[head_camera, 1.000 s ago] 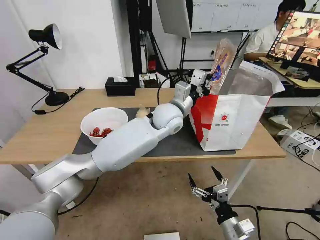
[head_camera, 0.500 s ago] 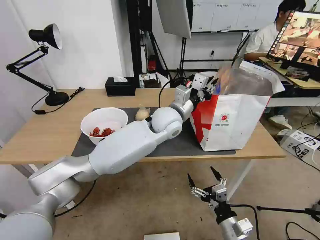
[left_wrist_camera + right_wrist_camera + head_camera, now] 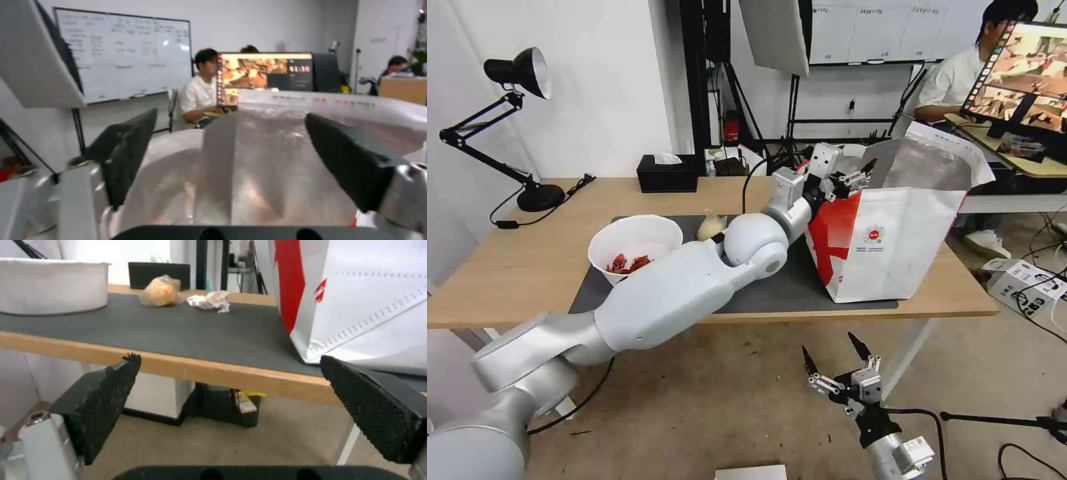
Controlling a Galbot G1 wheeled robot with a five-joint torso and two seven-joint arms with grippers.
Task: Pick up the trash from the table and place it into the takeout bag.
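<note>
Fingers of left gripper (image 3: 854, 179) spread, empty, at takeout bag (image 3: 894, 247) rim, upper centre of head view. Withdraw clear of foil lip. Bowl (image 3: 635, 248), knotted bag (image 3: 712, 225) on mat, tissue (image 3: 208, 301) beside. Right gripper (image 3: 835, 367) open, in front of table edge.

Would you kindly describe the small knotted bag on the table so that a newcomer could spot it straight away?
Start at the dark grey mat on the light-wood table. Between the white bowl of red scraps and the takeout bag, toward the mat's far edge, sits the small knotted bag. It alone is clear plastic around a beige lump; the crumpled tissue beside it is white paper.
</note>
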